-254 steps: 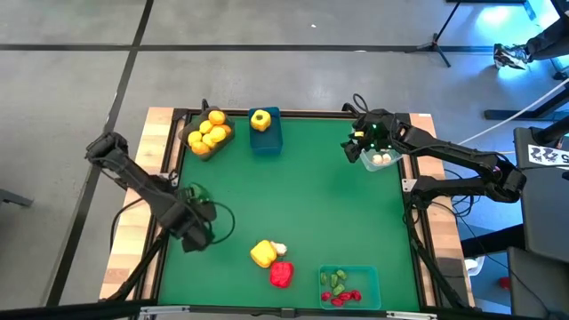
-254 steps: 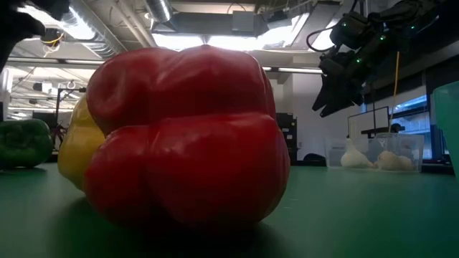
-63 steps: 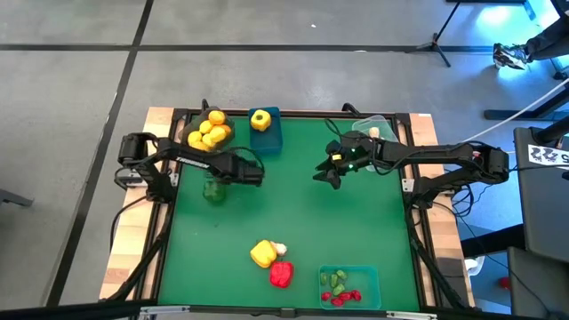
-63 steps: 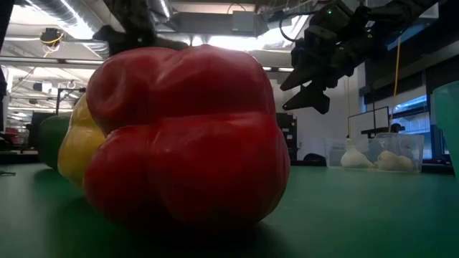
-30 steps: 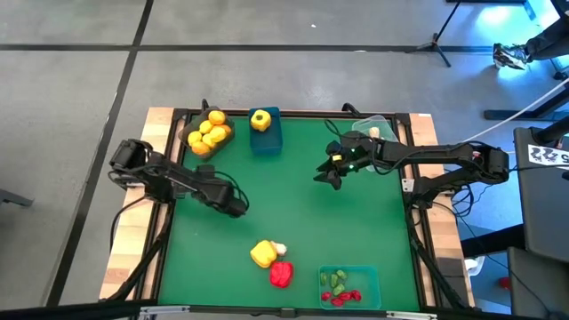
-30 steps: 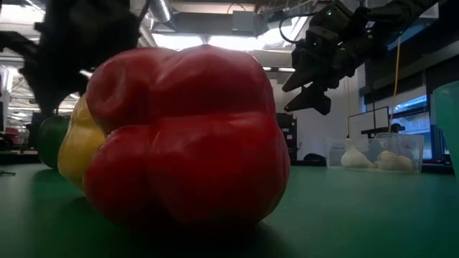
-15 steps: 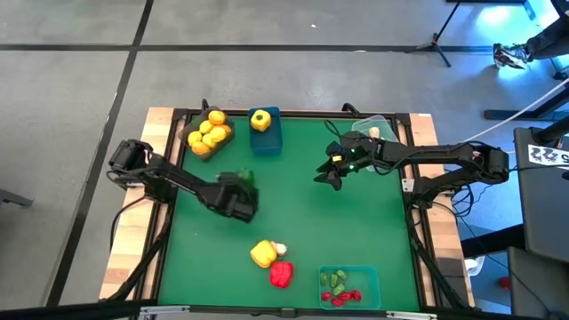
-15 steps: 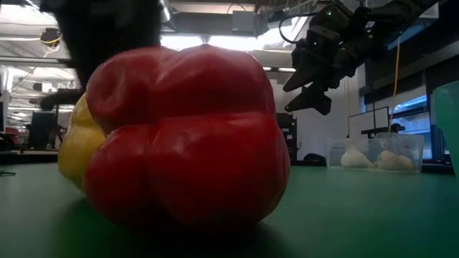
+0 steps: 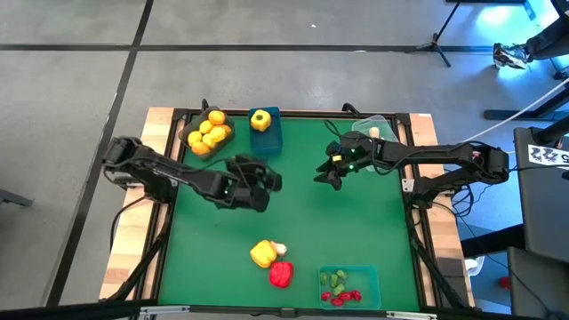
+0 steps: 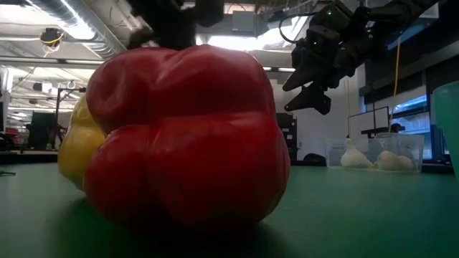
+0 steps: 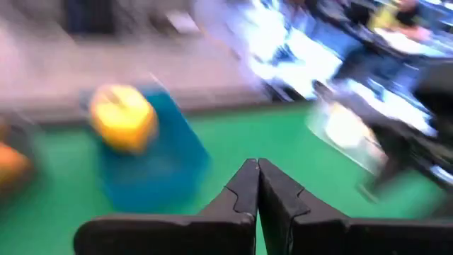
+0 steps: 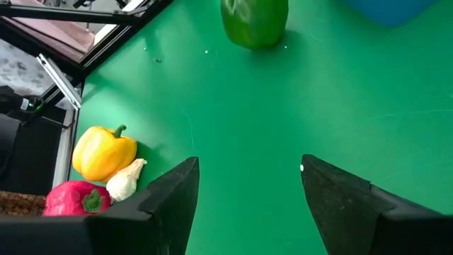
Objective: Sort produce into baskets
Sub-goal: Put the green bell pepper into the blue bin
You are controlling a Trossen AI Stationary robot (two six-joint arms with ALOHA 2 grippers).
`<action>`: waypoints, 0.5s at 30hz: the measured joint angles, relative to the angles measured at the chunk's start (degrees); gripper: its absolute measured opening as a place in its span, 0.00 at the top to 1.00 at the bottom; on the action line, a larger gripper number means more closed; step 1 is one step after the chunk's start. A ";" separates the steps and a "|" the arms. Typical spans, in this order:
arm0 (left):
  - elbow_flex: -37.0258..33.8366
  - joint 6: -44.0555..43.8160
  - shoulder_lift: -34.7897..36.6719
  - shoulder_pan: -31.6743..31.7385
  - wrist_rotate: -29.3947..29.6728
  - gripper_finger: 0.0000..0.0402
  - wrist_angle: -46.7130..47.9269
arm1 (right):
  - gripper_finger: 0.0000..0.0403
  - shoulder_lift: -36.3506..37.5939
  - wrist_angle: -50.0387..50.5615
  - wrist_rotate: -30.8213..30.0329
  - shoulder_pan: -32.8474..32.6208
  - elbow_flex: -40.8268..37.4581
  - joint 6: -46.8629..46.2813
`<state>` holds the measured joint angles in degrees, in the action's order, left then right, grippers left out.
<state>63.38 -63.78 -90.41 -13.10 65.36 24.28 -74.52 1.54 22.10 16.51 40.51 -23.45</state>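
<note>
Green mat (image 9: 311,222) spread over the table, pale wooden boards (image 9: 158,118) showing along both sides. Grey floor (image 9: 71,89) around it, crossed by dark lines. Tripod foot (image 9: 437,40) at the far right, white cable (image 9: 516,114) nearby. Beyond the table, ceiling lights (image 10: 79,21) and a monitor (image 10: 373,118).

We're not seeing any readable text, labels, brands or numbers in any view. Only candidate is a white tag with dark marks (image 9: 546,156) at the right edge of the high view, off the table, and we're not making out its characters. Nothing is showing print on the bins, produce or arms.
</note>
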 joint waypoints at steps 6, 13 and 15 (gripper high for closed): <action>1.03 0.74 0.07 6.93 2.42 1.00 9.70 | 0.40 0.00 -0.05 -0.26 0.00 0.02 -0.62; -3.97 -3.90 -0.78 13.22 -4.69 1.00 11.36 | 0.40 0.00 0.20 -0.45 0.00 0.04 -0.97; -5.33 -5.51 -1.14 14.31 -8.93 1.00 10.84 | 0.40 0.00 0.21 -0.47 0.00 0.04 -0.97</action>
<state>58.05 -69.29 -91.55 1.21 56.43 35.11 -74.52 1.75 21.63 16.51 40.56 -24.43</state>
